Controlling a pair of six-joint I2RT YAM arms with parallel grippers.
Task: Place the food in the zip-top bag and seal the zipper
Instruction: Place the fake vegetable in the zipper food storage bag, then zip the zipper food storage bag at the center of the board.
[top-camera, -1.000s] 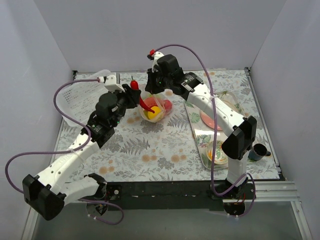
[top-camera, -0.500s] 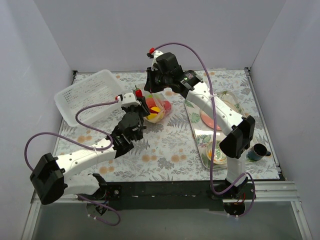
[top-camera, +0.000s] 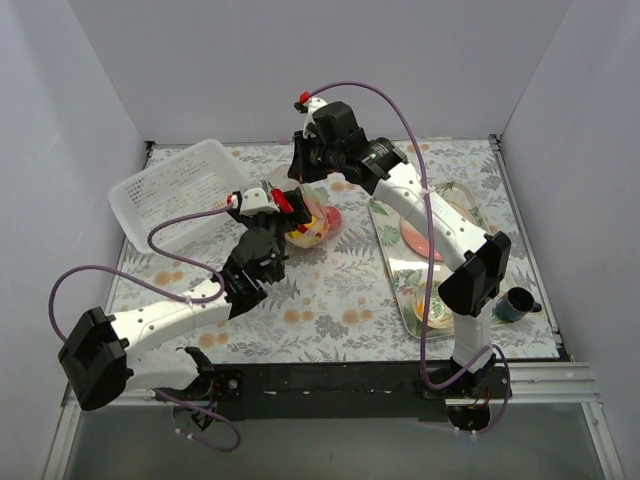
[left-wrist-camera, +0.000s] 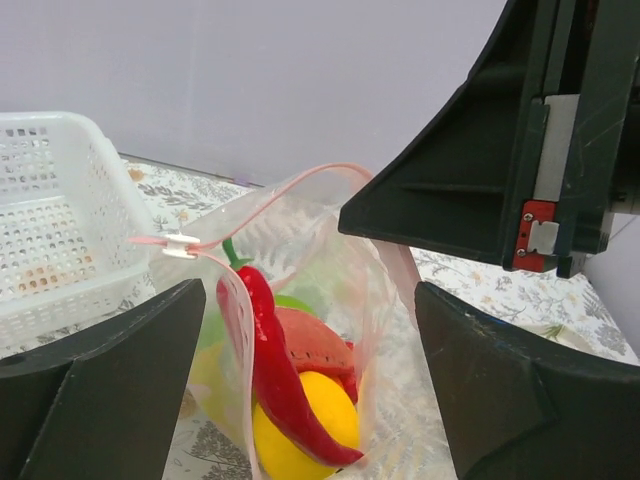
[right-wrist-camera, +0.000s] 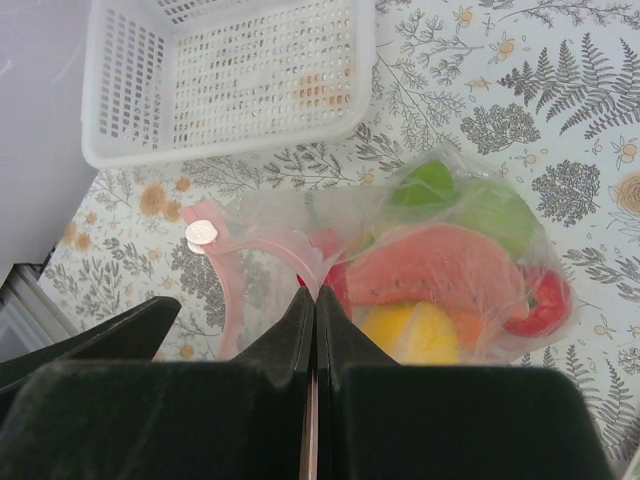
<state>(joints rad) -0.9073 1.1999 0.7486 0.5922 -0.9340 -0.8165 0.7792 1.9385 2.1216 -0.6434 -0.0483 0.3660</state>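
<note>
The zip-top bag (top-camera: 316, 220) stands on the table with its mouth held open. My right gripper (right-wrist-camera: 316, 292) is shut on the bag's rim from above. Its pink zipper (left-wrist-camera: 262, 204) loops round the mouth, with the white slider (right-wrist-camera: 201, 233) at one end. Inside lies the food: a watermelon slice (right-wrist-camera: 440, 270), a lemon (left-wrist-camera: 312, 425), green apples (right-wrist-camera: 445, 190) and a long red chili (left-wrist-camera: 268, 365) leaning in the mouth. My left gripper (left-wrist-camera: 310, 400) is open, its jaws wide on either side of the bag and touching nothing.
A white slotted basket (top-camera: 172, 190) sits at the back left, close to the left of the bag. A patterned tray (top-camera: 398, 275) with plates lies on the right, and a dark cup (top-camera: 516, 303) stands beside it. Walls close in three sides.
My left arm swung in to the bag with the red chili, then opened and let it go into the mouth. The right gripper kept its hold on the rim.
</note>
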